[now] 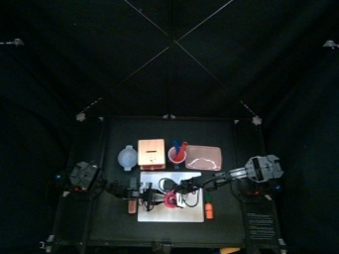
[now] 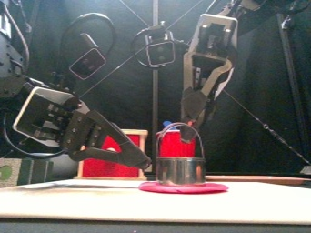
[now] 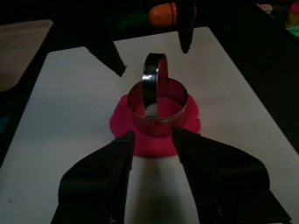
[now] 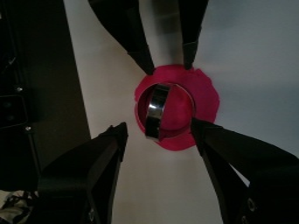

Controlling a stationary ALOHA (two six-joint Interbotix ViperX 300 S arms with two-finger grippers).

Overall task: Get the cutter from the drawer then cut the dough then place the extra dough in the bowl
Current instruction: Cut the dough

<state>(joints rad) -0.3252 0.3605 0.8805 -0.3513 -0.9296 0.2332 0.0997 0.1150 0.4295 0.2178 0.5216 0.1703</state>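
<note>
The round metal cutter (image 2: 183, 170) stands upright on the flat pink dough (image 2: 183, 187), which lies on the white cutting board (image 2: 155, 202). Its flat metal handle (image 2: 180, 132) arches above it. My left gripper (image 2: 144, 162) comes in low from the left, open, with its fingertips at the cutter's side and the dough's edge (image 3: 158, 144). My right gripper (image 2: 191, 118) hangs just above the handle, open. In the right wrist view its jaws stand either side of the cutter (image 4: 162, 109) and dough (image 4: 193, 92). From above, both grippers meet over the dough (image 1: 176, 202).
Behind the board stand the wooden box (image 1: 151, 151) with its red drawer front, the blue-grey bowl (image 1: 129, 156) to its left and the pink tray (image 1: 207, 157) to its right. A small orange toy (image 1: 208, 210) lies at the board's right edge.
</note>
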